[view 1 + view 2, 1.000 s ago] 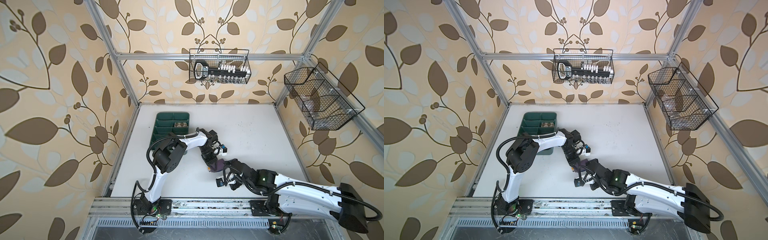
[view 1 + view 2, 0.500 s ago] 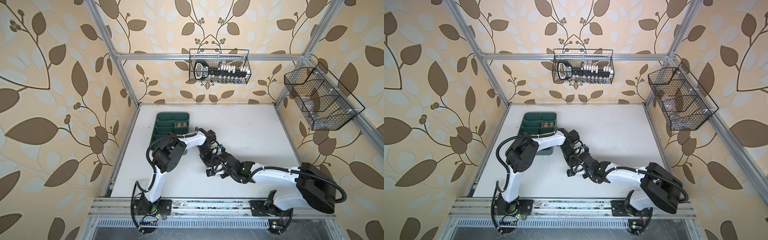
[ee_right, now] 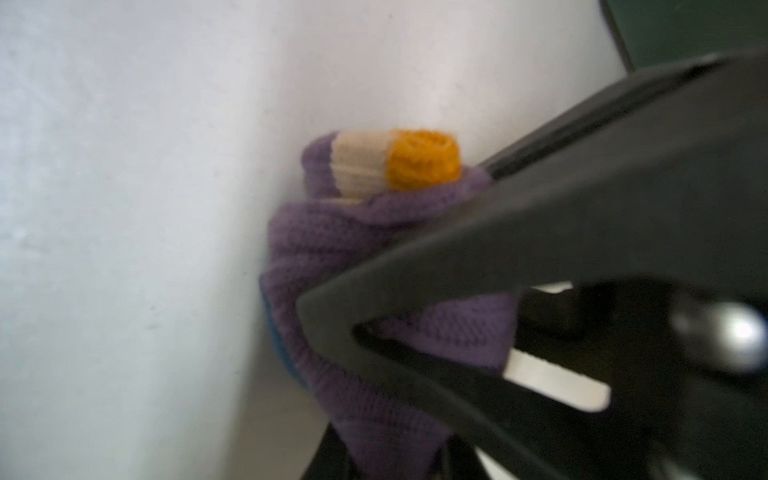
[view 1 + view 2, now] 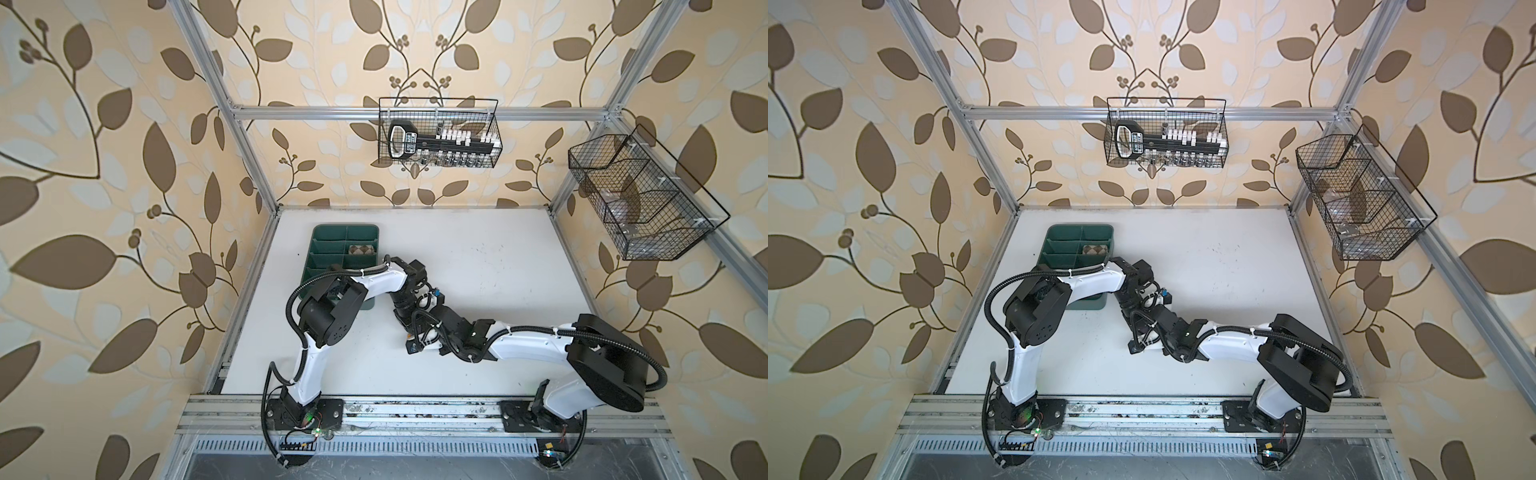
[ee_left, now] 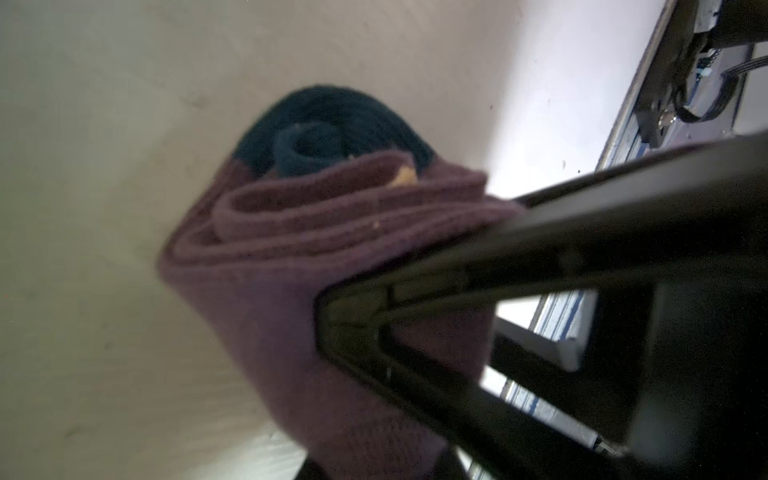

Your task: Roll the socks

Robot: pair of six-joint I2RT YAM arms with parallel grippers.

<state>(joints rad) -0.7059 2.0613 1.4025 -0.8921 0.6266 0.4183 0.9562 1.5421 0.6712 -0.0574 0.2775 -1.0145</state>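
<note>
The rolled purple sock (image 5: pixel 291 257) looks soft, light and likely to spring open. The left gripper (image 5: pixel 328 395) and right gripper (image 3: pixel 316 382) both pinch its outer wrap. The best hold is across all layers.

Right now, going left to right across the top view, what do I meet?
The tray → back basket → side basket. Omitted: left gripper and right gripper, overlapping mid-table, both shut on the purple sock.

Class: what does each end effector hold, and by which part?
Both grip the purple sock by its rolled body: left end effector near the dark toe, right end effector near the orange cuff.
</note>
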